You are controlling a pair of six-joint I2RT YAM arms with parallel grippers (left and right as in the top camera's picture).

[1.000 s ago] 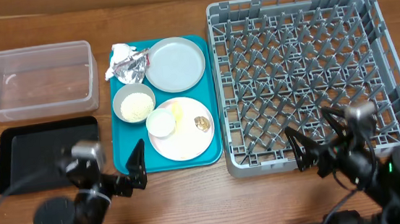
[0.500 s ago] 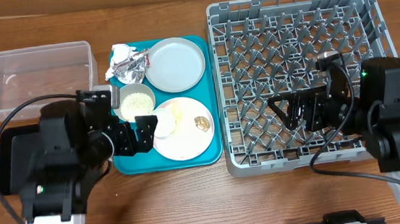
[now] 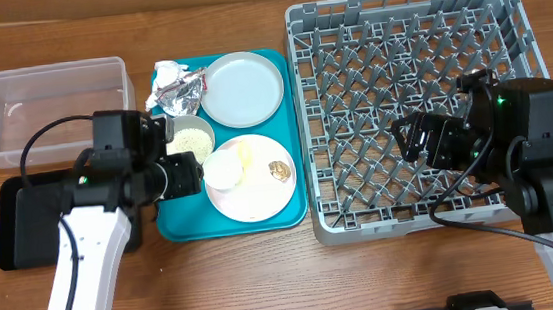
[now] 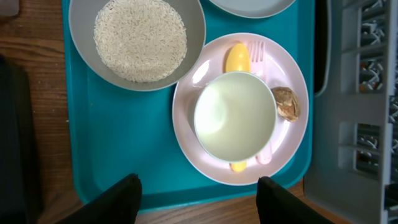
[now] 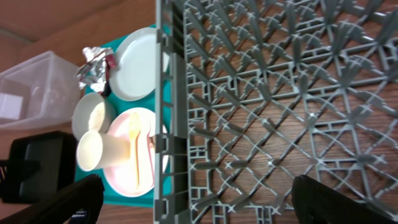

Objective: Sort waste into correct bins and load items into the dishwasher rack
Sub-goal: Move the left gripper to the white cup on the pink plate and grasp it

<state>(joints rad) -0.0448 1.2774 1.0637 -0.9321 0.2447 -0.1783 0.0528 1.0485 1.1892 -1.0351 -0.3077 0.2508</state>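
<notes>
On the teal tray [image 3: 177, 224] lie a foil wrapper [image 3: 180, 89], a white napkin [image 3: 164, 69], a grey plate [image 3: 241, 88], a grey bowl of rice [image 3: 190, 140] and a pink plate [image 3: 260, 199]. The pink plate holds a white cup [image 3: 222, 168], yellow and white utensils [image 4: 237, 58] and a brown morsel [image 3: 279, 171]. My left gripper [image 3: 188, 175] is open and empty just left of the cup [image 4: 235, 115], hovering above the tray's front part [image 4: 199, 202]. My right gripper [image 3: 418, 143] is open and empty over the dishwasher rack [image 3: 416, 22], which holds nothing [image 5: 199, 205].
A clear tub [image 3: 47, 110] stands at the far left with a black tray [image 3: 21, 217] in front of it, partly under my left arm. The rack's left wall [image 5: 163, 93] rises between the teal tray and my right gripper.
Both arms reached in from the table's front edge. The left gripper moved over the teal tray toward the cup. The right gripper moved over the rack's front part.
</notes>
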